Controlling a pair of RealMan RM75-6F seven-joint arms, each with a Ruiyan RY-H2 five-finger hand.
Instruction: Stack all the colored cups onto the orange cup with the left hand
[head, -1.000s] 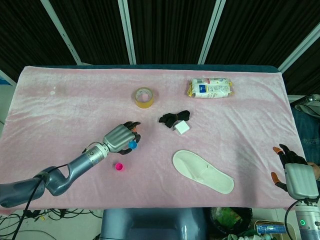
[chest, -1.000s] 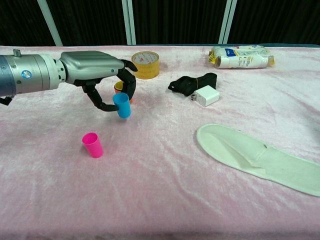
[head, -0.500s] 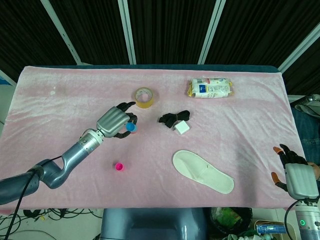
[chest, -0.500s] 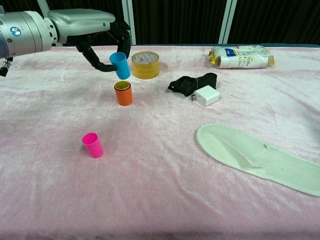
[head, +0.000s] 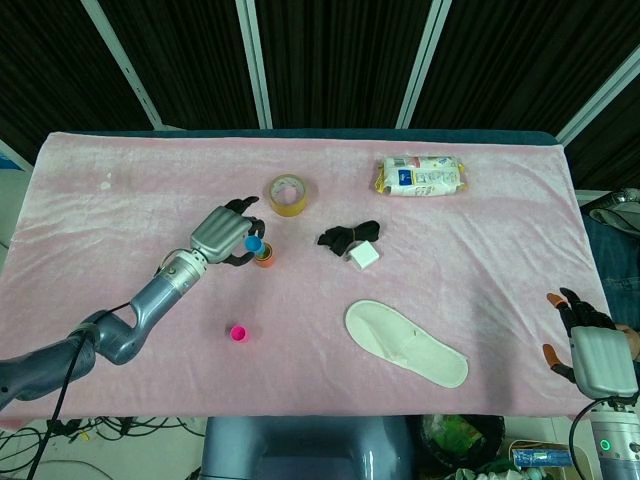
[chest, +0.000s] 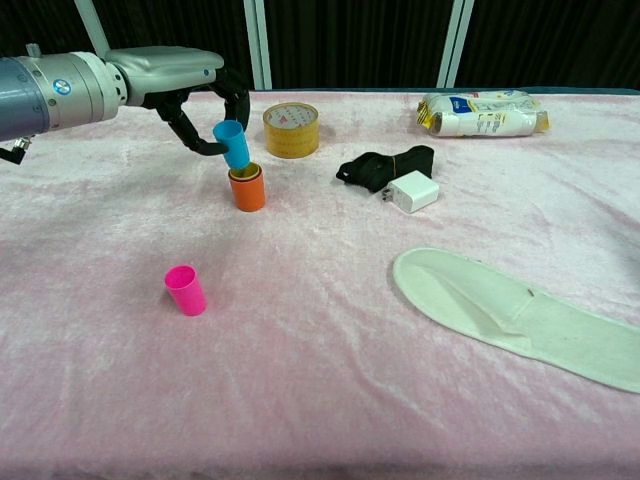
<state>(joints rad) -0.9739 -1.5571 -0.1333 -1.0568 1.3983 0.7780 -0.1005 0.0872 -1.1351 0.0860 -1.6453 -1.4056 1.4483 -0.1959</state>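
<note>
Blue cup, pinched tilted in the left hand, hangs with its base at the orange cup mouth just below; insertion step, needing straightening, lowering, release.

Pink-clothed table: orange cup, pink cup, tape roll, slipper, charger, probably snack packet.
</note>
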